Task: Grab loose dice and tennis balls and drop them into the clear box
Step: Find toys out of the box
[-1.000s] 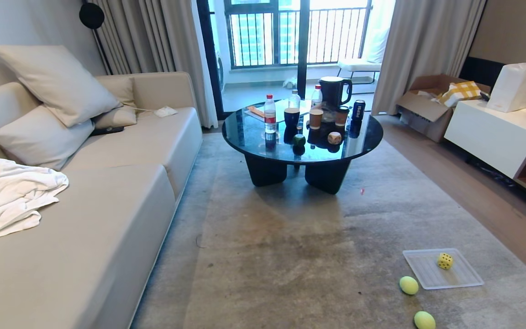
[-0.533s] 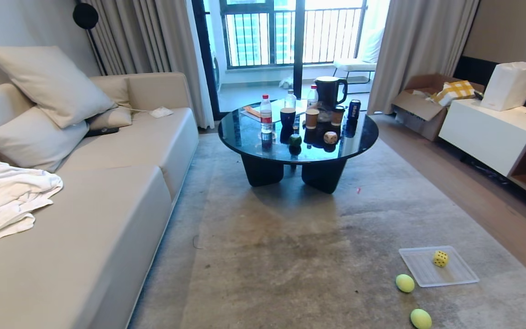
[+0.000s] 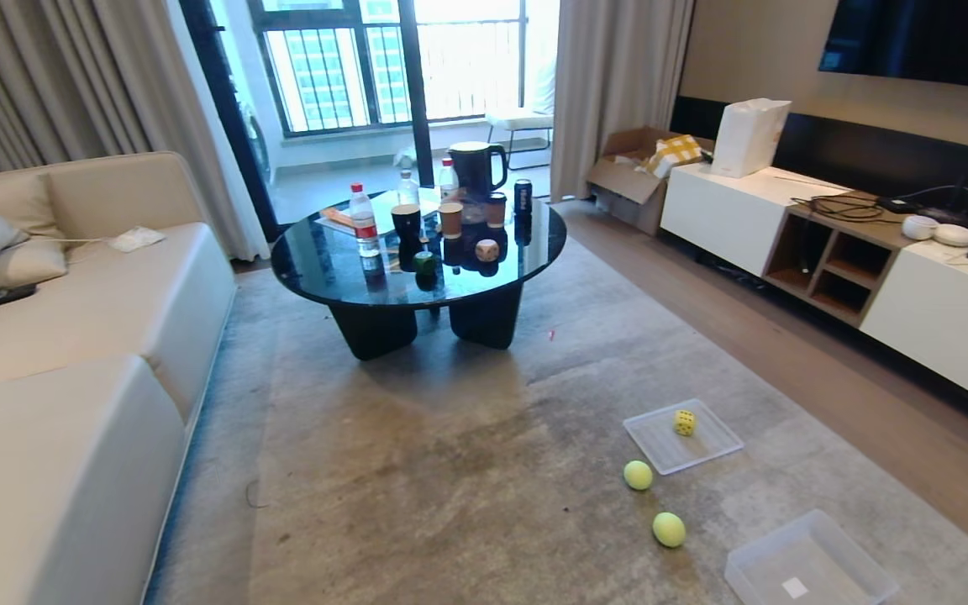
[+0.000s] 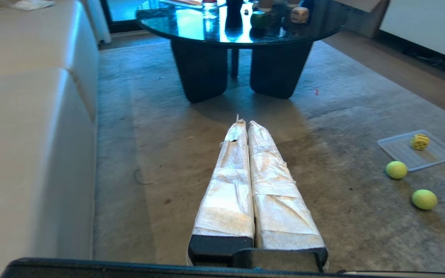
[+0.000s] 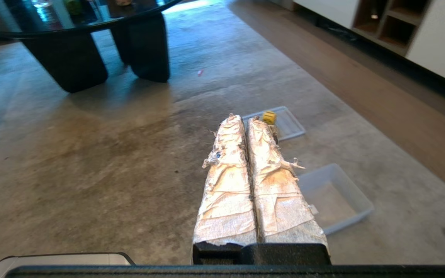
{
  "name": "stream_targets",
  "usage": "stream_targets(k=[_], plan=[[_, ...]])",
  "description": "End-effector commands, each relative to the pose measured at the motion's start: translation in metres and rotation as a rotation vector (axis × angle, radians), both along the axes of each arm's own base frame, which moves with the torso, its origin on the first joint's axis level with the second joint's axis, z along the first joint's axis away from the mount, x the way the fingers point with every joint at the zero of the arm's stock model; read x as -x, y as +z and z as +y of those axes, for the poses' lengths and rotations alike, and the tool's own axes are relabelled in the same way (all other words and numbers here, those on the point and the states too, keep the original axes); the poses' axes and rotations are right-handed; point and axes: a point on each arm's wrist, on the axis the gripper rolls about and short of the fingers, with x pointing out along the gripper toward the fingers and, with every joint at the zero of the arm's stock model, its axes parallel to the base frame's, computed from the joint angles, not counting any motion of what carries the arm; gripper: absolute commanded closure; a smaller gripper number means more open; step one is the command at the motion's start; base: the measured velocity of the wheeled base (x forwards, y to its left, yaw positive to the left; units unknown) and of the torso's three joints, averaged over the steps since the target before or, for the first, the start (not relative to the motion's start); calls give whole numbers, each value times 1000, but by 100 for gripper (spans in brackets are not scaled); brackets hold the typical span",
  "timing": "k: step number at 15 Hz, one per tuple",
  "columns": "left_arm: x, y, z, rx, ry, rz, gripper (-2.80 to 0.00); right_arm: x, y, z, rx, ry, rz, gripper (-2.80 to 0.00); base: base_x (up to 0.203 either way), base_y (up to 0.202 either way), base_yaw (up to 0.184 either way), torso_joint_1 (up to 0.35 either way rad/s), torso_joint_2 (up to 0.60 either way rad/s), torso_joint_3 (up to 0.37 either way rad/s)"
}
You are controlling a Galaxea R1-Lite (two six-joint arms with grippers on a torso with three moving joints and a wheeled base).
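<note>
On the rug, the clear box (image 3: 812, 570) sits empty — tennis balls (image 3: 638, 475) and dice (image 3: 684, 422) all loose; both grippers (image 4: 244, 124) pressed closed, holding nothing.

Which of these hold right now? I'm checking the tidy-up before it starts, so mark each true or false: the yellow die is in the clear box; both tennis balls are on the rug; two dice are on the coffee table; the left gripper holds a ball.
1. The yellow die lies in the clear box. False: it sits on the flat clear lid; the box is empty.
2. Both tennis balls lie on the rug. True.
3. A green die and a beige die are on the coffee table. True.
4. The left gripper holds a ball. False: it is shut and empty.
</note>
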Motion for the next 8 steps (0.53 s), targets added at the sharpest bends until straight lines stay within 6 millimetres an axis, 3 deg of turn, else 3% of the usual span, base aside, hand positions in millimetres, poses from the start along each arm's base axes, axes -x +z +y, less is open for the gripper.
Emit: stream_targets(k=[1, 8], plan=[[0, 0, 0, 0, -1, -1, 0, 0, 0, 0, 0, 0, 0, 0, 1, 12, -162, 0, 2, 3], [0, 0, 0, 0, -1, -1, 0, 0, 0, 0, 0, 0, 1, 0, 1, 11, -164, 5, 3, 2]])
